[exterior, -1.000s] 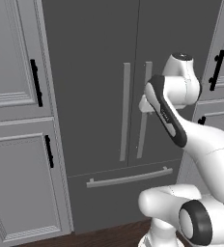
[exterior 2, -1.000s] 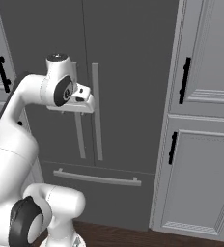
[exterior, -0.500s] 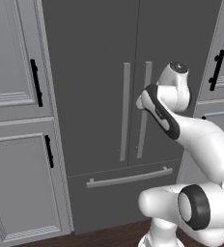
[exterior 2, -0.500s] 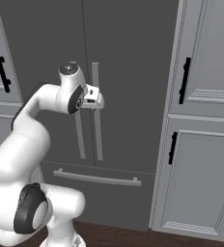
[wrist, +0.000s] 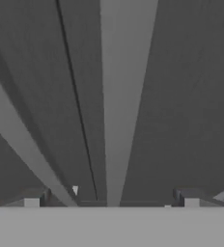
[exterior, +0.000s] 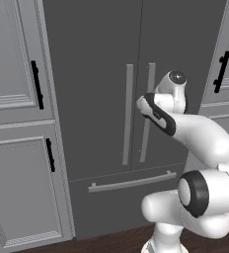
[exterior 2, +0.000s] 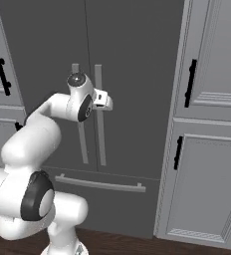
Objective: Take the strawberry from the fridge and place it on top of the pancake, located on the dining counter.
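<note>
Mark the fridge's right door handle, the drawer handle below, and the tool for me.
right door handle point(wrist: 126, 96), hand view, middle of the bar
drawer handle point(exterior: 132, 182), left base view, middle of the bar
tool point(wrist: 111, 200), hand view, midway between its open fingertips

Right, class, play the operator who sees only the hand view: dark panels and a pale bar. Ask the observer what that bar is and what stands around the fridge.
Operator: What is the pale bar ahead of me?
Observer: The right door handle of the fridge; both doors are closed.
Operator: Is there anything below the two doors?
Observer: A drawer front with a horizontal bar handle.
Operator: What flanks the fridge?
Observer: Light grey cabinets with short black handles.
Operator: Where is my gripper?
Observer: The gripper is open, close in front of that right handle.
</note>
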Tool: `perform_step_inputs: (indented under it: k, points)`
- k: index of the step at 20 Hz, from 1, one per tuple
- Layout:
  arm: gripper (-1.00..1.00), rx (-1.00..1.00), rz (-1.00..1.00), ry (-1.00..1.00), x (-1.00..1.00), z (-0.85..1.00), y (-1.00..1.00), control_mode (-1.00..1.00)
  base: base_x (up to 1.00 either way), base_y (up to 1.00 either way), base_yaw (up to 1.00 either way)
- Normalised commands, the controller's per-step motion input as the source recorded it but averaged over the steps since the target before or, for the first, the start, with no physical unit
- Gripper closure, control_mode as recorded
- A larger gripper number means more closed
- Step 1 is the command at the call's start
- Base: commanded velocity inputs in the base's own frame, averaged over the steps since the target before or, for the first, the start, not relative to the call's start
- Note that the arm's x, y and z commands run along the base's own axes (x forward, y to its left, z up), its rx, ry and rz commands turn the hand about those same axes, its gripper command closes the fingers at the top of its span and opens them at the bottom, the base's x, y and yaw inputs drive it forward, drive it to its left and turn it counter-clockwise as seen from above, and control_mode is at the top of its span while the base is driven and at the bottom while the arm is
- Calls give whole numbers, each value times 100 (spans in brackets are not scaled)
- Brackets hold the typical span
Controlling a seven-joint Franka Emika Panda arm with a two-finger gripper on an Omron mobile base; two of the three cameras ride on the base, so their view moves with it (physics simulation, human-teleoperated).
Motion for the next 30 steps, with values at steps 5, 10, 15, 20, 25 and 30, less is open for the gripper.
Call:
perform_step_inputs:
  k: [5, 10, 15, 20, 25, 30]
  points:
    - [-100, 0, -8, -13, 49, -28, -4, -100, 0, 0, 0]
    - [-100, 0, -3, -5, 45, -14, -10, -100, 0, 0, 0]
    - [-100, 0, 0, 0, 46, 0, -11, -100, 0, 0, 0]
    - [100, 0, 0, 0, 48, 0, 0, -100, 0, 0, 0]
    - [100, 0, 0, 0, 18, 0, 0, -100, 0, 0, 0]
    - [100, 0, 0, 5, -32, 0, -50, -100, 0, 0, 0]
